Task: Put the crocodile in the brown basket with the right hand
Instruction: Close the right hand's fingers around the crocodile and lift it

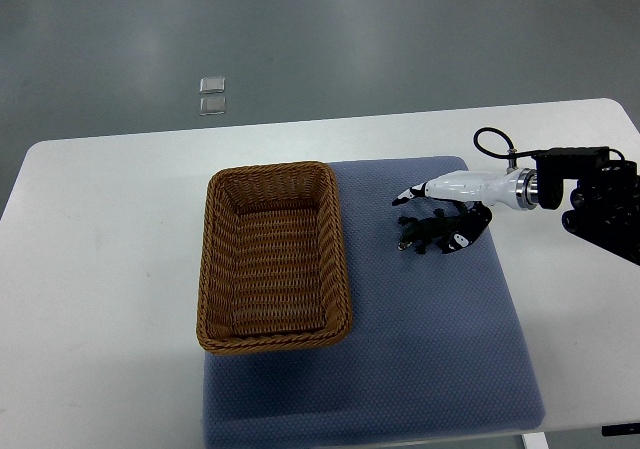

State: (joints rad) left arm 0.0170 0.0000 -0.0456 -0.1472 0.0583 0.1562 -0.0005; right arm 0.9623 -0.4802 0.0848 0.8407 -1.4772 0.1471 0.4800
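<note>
From the top view, your right hand [450, 193] reaches in from the right edge and sits over the crocodile [428, 235], covering its right-hand end. The hand is still open and has not closed on the toy, so do not count on a grip yet. The left arm does not show.

The crocodile lies on the blue mat [430, 349], out in the open to the right of the brown basket [270, 170] and apart from it. The basket stands empty, on the left end of the mat.

The toy looks small and light, probably plastic or rubber, so weight should be no trouble. It is long and narrow, though, and may be smooth. Held by the thin tail or snout it would likely swing or slip. Take it across the thick middle of the body, where it is widest, and squeeze gently.
</note>
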